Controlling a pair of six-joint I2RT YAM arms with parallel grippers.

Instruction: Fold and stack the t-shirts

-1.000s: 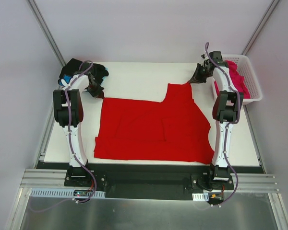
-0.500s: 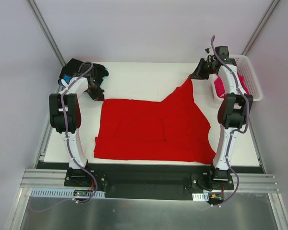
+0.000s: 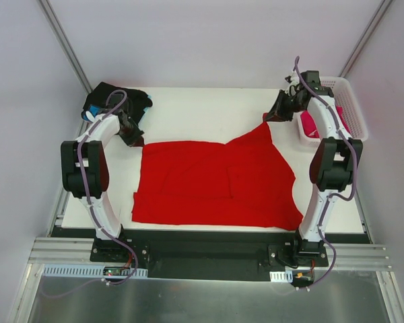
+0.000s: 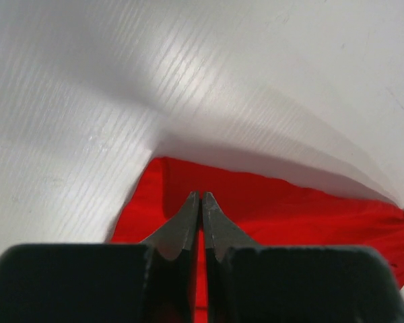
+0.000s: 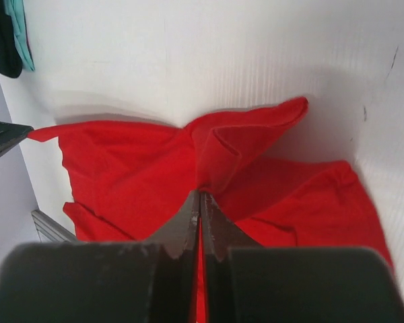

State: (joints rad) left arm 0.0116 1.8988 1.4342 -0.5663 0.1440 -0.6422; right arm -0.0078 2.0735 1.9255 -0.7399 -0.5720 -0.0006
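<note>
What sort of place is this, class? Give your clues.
Likely a robot test cell: two arms bolted to a metal rail, a white table inside plain walls, a red t-shirt spread on it.

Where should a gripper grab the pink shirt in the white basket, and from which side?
Probably pinch the top of the bunched pink shirt, coming from straight above. It lies crumpled inside the basket, whose lattice walls block a sideways approach. Only part of the shirt shows.
</note>
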